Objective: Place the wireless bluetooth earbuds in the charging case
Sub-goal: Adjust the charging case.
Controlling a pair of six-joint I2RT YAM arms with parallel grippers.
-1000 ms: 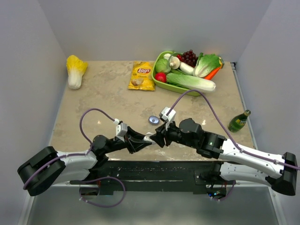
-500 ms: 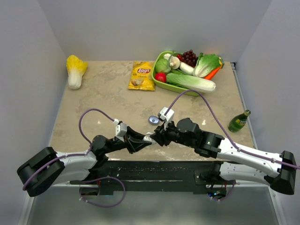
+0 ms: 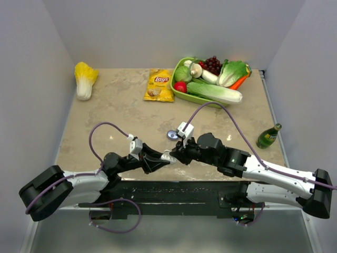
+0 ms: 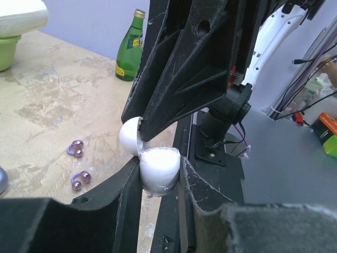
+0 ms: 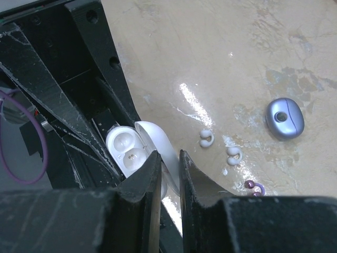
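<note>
right pincer [image 5: 168, 155] narrower than before, tight on the lid [image 5: 155, 136]; left pincer [image 4: 159, 161] tight on charging case [image 4: 158, 174]

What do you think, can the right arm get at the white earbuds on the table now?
Probably not yet: the right gripper is pinching the lid of the charging case that the left gripper holds. The white earbuds lie uncovered on the table nearby, so after releasing, likely yes.
</note>
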